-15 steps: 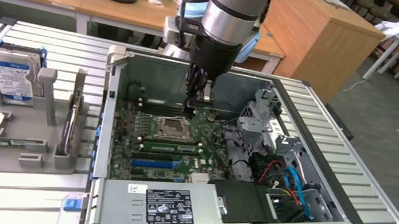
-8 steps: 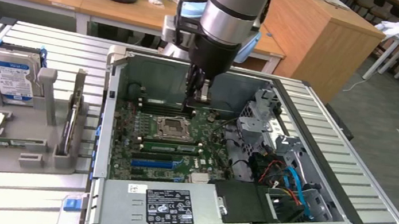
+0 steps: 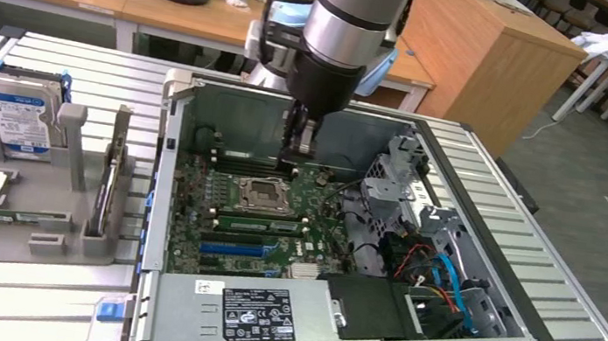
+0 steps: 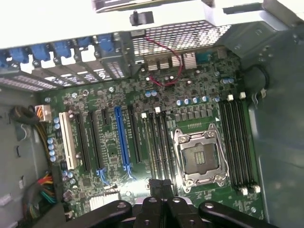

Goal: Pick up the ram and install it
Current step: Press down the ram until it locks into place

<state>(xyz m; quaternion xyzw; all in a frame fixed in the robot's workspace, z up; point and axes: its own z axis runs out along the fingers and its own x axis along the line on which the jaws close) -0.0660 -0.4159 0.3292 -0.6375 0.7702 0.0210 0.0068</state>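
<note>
Inside the open case (image 3: 162, 205), above the motherboard (image 3: 212, 257), the claw (image 3: 299, 159) was seen hanging tips-down with its fingers (image 4: 164, 192) pressed together and nothing visibly held between them. Directly beneath its line, the black memory slots (image 4: 159, 147) beside the CPU socket (image 3: 266, 190) were found. A green strip with dark chips was seen standing on edge in those slots, just on the nearer side of the socket in the exterior view. It was taken to be the ram (image 3: 262, 223), apparently already seated, though this could not be confirmed. The stick was judged light, stiff and thin, and easily damaged by twisting or by pressure on its chips. Its bare long top edge, or its two short ends, were judged the safest places for it to be held or pressed. The socket was seen uncovered, so contact there was judged hazardous. Room for movement was limited by the case walls, and by the metal drive cage (image 3: 403, 179) and the loose cables (image 3: 444, 273) towards the exterior view's right. Open space was left straight upward. Outside the case, on the ribbed surface (image 3: 27, 306), a grey fixture (image 3: 12, 242) holding a hard drive (image 3: 19, 117) was seen, well apart from the claw.
</note>
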